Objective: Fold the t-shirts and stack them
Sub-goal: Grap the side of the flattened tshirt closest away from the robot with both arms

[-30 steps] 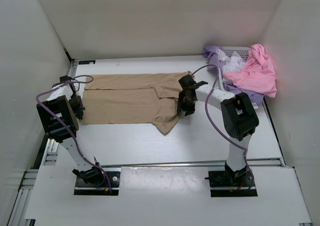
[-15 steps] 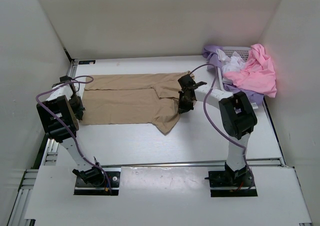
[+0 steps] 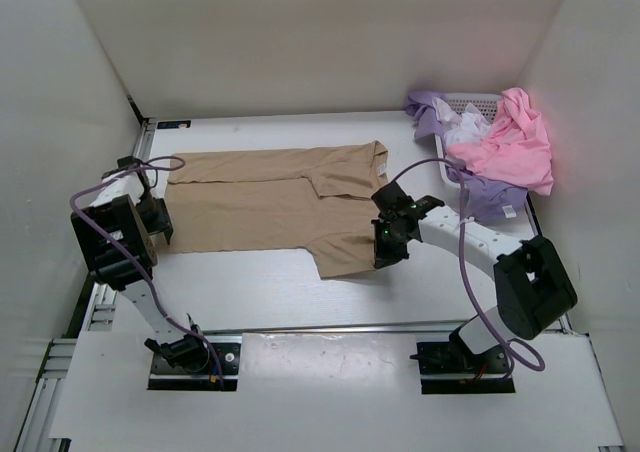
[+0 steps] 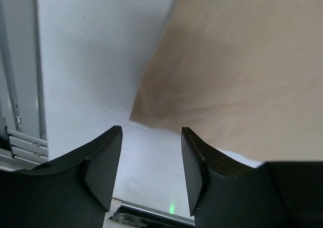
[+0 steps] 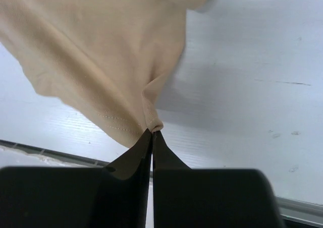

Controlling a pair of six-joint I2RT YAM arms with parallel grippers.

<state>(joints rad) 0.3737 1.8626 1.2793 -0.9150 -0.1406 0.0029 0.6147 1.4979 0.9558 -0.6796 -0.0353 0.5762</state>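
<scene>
A tan-beige t-shirt (image 3: 262, 204) lies partly folded across the middle of the table. My right gripper (image 3: 386, 244) is at its near right corner, shut on a pinch of the stitched hem (image 5: 153, 125), and the tan cloth (image 5: 101, 51) hangs away from the closed tips. At the shirt's left edge, my left gripper (image 3: 158, 222) stands open. In the left wrist view its fingers (image 4: 104, 160) have only bare table between them, and the tan shirt's corner (image 4: 146, 109) lies just beyond the tips. Pink (image 3: 512, 144), white (image 3: 466, 128) and lavender (image 3: 430, 110) t-shirts are heaped at the back right.
A white mesh basket (image 3: 478, 100) sits in the back right corner under the heaped shirts. White walls close in the table on the left, back and right. A metal rail (image 4: 22, 87) runs along the table's left edge beside my left gripper.
My right gripper closed on the tan shirt's hem and drew that corner toward the near right, its arm swinging outward. My left gripper opened and let go of the shirt's left edge.
</scene>
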